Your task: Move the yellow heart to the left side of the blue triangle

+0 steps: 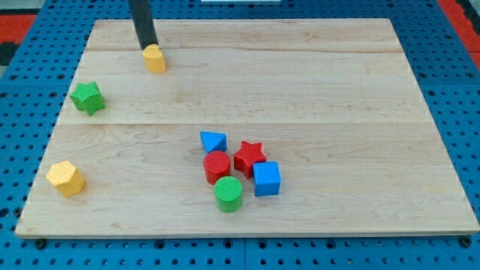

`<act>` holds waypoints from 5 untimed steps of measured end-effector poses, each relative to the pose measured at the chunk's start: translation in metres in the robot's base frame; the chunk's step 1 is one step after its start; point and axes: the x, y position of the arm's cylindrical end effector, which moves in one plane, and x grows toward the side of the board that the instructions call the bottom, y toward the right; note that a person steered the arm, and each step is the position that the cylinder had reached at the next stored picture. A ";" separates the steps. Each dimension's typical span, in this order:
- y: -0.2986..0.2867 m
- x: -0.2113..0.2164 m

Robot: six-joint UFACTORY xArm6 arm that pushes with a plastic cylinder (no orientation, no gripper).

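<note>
The yellow heart (155,58) lies near the view's top left of the wooden board. My tip (148,48) stands right at the heart's upper left edge, touching or nearly touching it. The blue triangle (213,141) lies at the board's middle, lower down and to the right of the heart, at the top left of a cluster of blocks.
Beside the triangle are a red cylinder (217,166), a red star (249,157), a blue cube (266,178) and a green cylinder (229,194). A green star (88,97) lies at the left. A yellow hexagon (66,178) lies at the lower left. The board (337,90) ends on all sides in a blue pegboard.
</note>
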 end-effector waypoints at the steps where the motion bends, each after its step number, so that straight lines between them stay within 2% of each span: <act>1: 0.053 0.051; 2: 0.070 0.098; 3: 0.034 0.081; 4: 0.022 0.096; 5: 0.072 0.127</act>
